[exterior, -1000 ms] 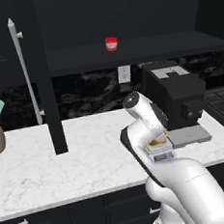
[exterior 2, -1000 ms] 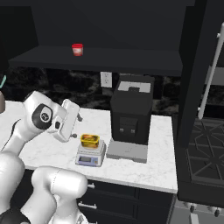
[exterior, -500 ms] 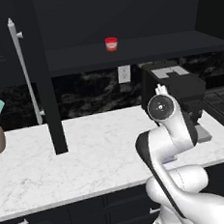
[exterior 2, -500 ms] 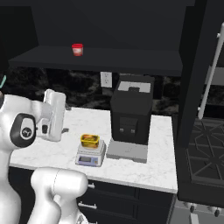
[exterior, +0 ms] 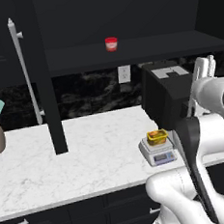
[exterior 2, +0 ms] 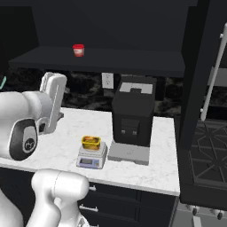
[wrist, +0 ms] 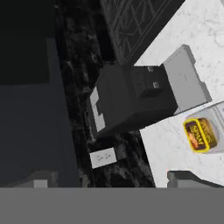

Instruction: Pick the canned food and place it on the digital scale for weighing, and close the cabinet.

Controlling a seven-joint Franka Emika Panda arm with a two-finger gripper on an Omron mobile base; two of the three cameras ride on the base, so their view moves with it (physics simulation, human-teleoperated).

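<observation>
Placement is complete: the canned food (exterior: 157, 136) rests on the digital scale (exterior: 158, 151) near the worktop's front edge. The gripper (wrist: 113, 179) is raised, jaws spread wide and empty. Remaining step: the cabinet door (exterior: 46, 91) stands open, not yet closed.

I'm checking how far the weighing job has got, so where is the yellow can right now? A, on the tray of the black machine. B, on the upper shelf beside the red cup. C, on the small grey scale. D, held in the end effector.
C: the yellow can sits on the plate of the small grey scale on the counter, left of the black machine.
</observation>
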